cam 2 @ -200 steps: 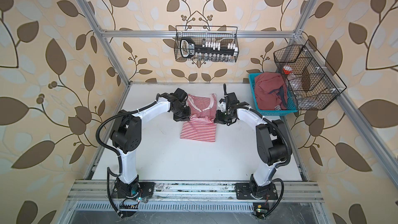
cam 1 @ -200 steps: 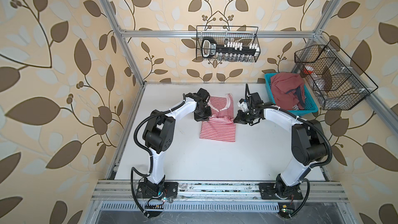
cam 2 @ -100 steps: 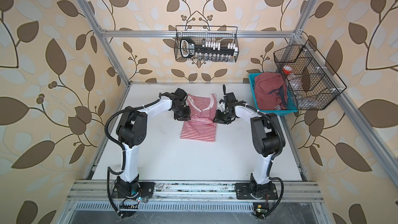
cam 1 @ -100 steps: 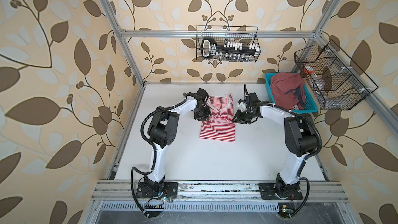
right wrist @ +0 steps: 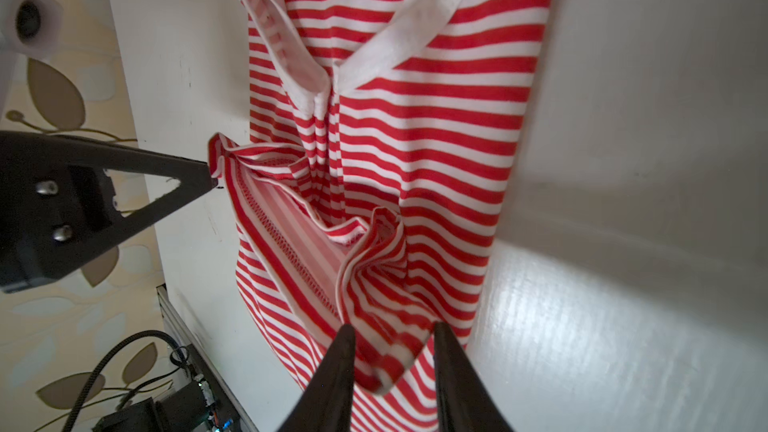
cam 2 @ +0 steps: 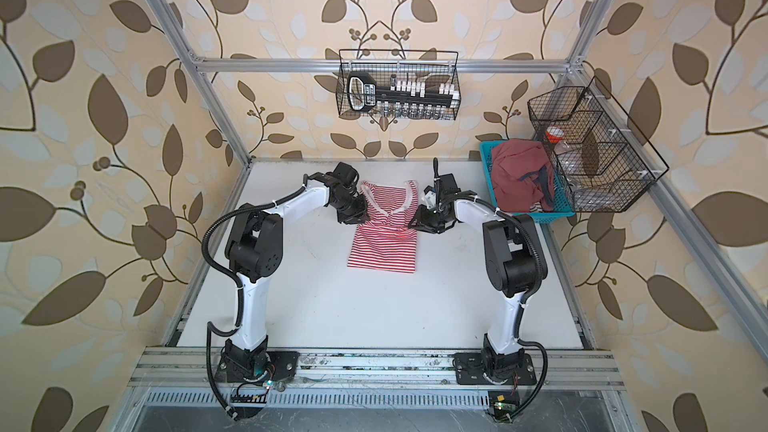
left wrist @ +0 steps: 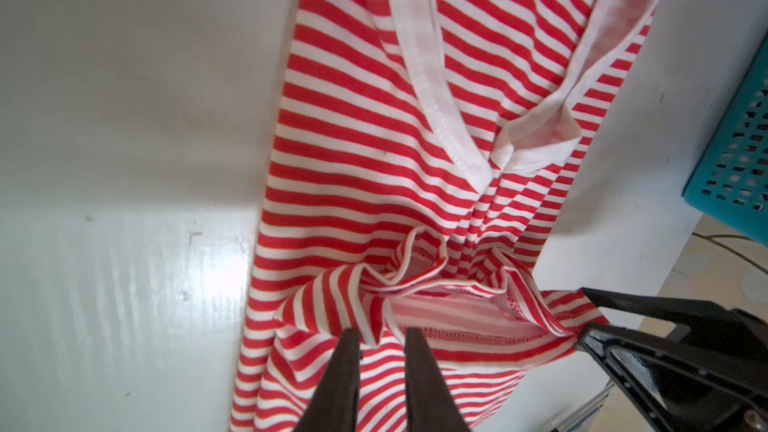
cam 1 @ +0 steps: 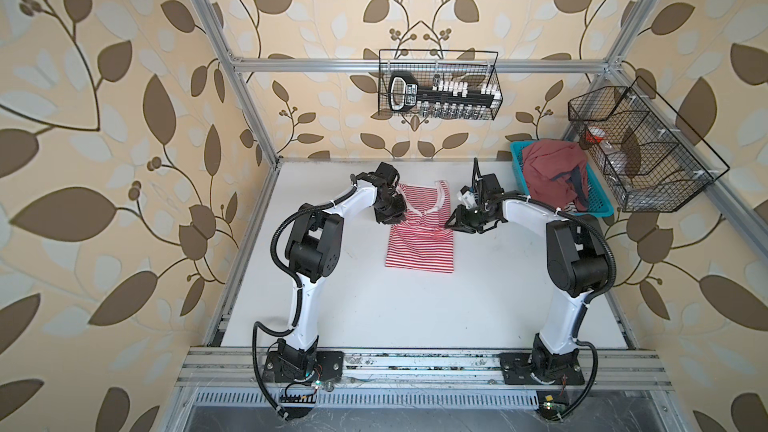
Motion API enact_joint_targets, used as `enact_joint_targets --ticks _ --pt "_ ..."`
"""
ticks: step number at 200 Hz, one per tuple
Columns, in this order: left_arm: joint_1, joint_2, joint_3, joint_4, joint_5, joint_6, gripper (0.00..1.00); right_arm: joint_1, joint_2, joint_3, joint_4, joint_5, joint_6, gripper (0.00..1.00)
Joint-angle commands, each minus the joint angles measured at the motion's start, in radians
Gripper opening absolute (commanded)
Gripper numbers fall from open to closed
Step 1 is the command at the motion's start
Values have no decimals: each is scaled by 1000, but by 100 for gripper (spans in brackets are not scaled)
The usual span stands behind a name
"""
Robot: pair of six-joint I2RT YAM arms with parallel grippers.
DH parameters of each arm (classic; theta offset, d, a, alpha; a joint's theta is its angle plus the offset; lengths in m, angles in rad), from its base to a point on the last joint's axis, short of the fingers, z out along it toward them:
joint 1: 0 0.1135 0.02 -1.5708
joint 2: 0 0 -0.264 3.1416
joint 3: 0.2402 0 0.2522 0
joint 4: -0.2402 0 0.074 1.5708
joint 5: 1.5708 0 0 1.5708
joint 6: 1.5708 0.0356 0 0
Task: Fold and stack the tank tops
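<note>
The striped tank top (cam 1: 419, 249) lies on the table (cam 1: 415, 313) between my arms, long axis pointing away from my bases, hem doubled toward the neckline. My left end effector (left wrist: 380, 338) and right end effector (right wrist: 392, 332) flank that hem, jaws slightly parted, gripping nothing.

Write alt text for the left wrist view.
A red-and-white striped tank top lies on the white table, its hem bunched before the left end effector, jaws slightly parted. The right end effector is at the hem's far corner.
</note>
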Motion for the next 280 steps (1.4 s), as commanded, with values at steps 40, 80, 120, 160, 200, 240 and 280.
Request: enact_joint_targets --ticks 40,80,120,160,200,240,280 --pt "56 20 6 43 28 -79 17 -37 60 35 23 -38 29 33" --pt "79 -3 -6 56 14 -102 28 -78 42 24 36 -37 33 37" --pt "83 -140 -60 -5 -62 -47 32 -108 -68 -42 25 -6 9 41" --pt "71 -381 -334 30 -96 -27 42 -68 -289 -290 67 28 -1 46" --pt "-5 -500 -571 83 -104 -27 49 41 -446 -488 67 103 -2 50" --pt "-51 -462 -666 168 -105 -59 55 115 -473 -589 111 148 43 53" --pt "-60 -418 -694 243 -94 -102 57 151 -423 -603 180 143 87 53"
